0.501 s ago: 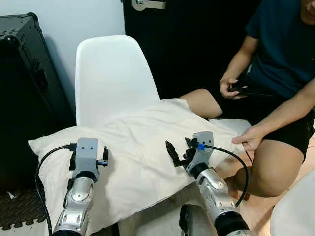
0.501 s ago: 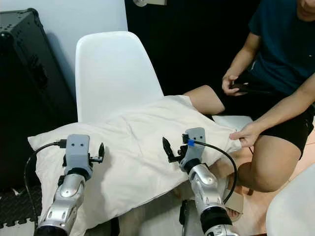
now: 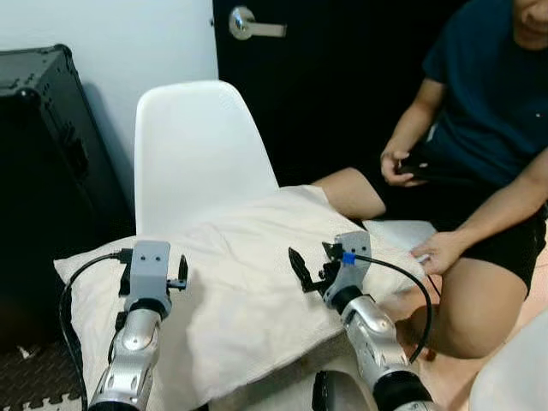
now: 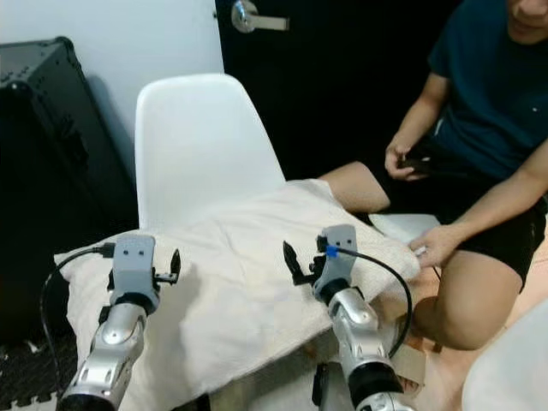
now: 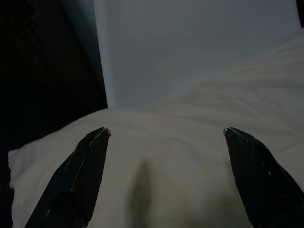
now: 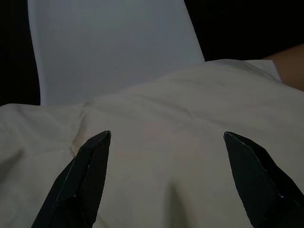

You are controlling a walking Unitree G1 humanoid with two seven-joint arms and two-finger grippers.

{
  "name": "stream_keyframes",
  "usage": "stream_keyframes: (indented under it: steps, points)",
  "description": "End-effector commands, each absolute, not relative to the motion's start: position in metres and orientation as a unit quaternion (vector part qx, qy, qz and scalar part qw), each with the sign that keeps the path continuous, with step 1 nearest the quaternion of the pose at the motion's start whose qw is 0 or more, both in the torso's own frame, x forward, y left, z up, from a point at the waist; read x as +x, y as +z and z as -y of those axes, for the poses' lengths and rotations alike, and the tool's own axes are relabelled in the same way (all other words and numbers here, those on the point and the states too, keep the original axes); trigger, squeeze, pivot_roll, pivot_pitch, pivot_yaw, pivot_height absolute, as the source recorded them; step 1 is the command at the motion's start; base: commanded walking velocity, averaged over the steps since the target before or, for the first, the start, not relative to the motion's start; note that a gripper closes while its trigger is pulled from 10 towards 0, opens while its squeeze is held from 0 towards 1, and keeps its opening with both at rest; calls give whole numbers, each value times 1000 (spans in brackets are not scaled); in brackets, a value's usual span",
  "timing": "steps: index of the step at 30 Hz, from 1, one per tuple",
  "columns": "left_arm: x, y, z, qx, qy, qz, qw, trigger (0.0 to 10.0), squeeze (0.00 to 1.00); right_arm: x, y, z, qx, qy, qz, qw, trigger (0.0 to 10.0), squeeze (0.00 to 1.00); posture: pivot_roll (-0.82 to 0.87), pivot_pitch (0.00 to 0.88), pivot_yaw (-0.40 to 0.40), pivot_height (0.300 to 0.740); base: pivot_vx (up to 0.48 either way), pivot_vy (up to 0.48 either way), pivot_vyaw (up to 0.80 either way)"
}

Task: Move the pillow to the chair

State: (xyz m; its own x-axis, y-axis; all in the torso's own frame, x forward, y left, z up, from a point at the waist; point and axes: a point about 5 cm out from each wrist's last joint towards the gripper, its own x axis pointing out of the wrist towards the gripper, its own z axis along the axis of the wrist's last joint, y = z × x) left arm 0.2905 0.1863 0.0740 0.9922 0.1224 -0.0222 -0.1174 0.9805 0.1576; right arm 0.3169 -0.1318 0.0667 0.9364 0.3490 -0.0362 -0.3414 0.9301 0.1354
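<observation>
nearest the camera, the left gripper (image 3: pixel 163 276) and the right gripper (image 3: pixel 310 267) hover just above the pillow (image 3: pixel 248 291), one toward each end of it; in both wrist views the fingers stand wide apart with cream cloth between them and nothing held

the pillow lies straight ahead of and beneath both grippers, its long axis running across the chair (image 3: pixel 193 145) from the robot's left to its right. its left end hangs past the left edge of the seat, while its right end reaches toward the person's hand (image 3: pixel 441 251), which rests at the pillow's right corner. it already covers the seat and its far edge lies at the foot of the white backrest, so judging from this the placing looks done or close to it. neither arm is clearly nearer: each is over its own half

beyond the chair stand a black case (image 3: pixel 43 163) at the left and a dark door with a silver handle (image 3: pixel 248 24); the seated person holds a dark device (image 3: pixel 419 159) in the other hand

no brand, label or readable writing can be made out anywhere
</observation>
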Motion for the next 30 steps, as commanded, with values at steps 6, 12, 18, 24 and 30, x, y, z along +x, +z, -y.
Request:
stream_keyframes:
  steps: [6,12,18,24,30]
  points:
    - [287,66,-189,102,55,-34,993,10000,0,312,59,131,72,182,-48,979,10000,0,14,36,-37,632,0,0,0]
    - [286,65,-187,108,45,-35,992,10000,0,312,60,131,77,185,-40,979,10000,0,15,37,-36,645,0,0,0]
    - [287,66,-191,108,52,-34,992,10000,0,315,64,128,84,190,-32,978,10000,0,16,34,-33,675,0,0,0]
    - [289,68,-192,109,53,-32,992,10000,0,315,64,130,88,190,-30,978,10000,0,21,35,-31,705,0,0,0]
    - [288,62,-189,106,44,-57,992,10000,0,314,63,134,90,188,-31,978,10000,0,28,31,-32,740,0,0,0]
